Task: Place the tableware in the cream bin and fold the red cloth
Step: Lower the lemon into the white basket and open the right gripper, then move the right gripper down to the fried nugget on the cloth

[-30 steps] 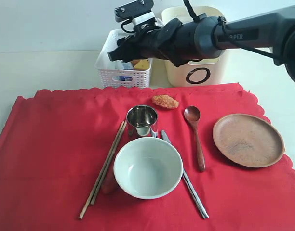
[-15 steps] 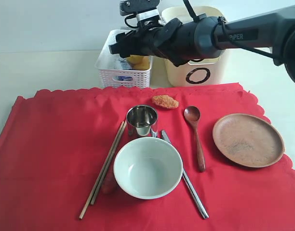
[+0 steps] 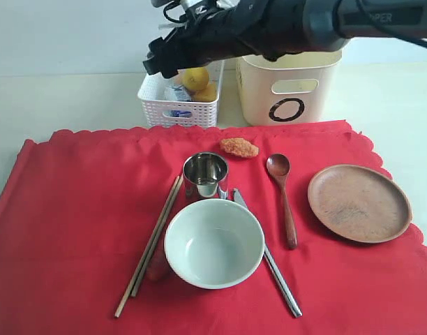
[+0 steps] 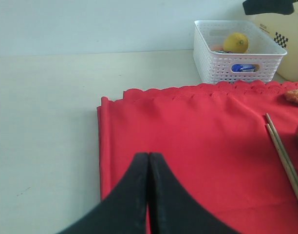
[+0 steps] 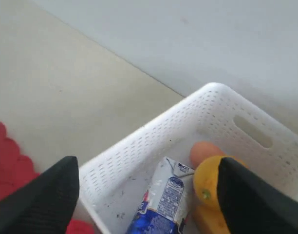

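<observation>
Your left gripper (image 4: pixel 148 195) has its jaws pressed together with nothing between them. It sits by the left edge of the red cloth (image 3: pixel 74 230), out of the exterior view. The cloth's near edge is cut off.

Toward the front of it is the bowl (image 3: pixel 213 251). It hides part of the knife (image 3: pixel 282 285) and most of a dark reddish thing (image 3: pixel 158 266) that you cannot identify. The chopsticks (image 3: pixel 149 246) lie just beside the bowl. Farther back are the steel cup (image 3: pixel 205 174), spoon (image 3: pixel 284 202) and wooden plate (image 3: pixel 359 202).

Beyond the cloth stands the cream bin (image 3: pixel 290 98). The arm crosses its top and its inside does not show.

Your right gripper (image 5: pixel 148 163) hangs empty, jaws spread wide, above the white basket (image 5: pixel 132 148) holding a lemon (image 5: pixel 212 185) and carton (image 5: pixel 163 204).
</observation>
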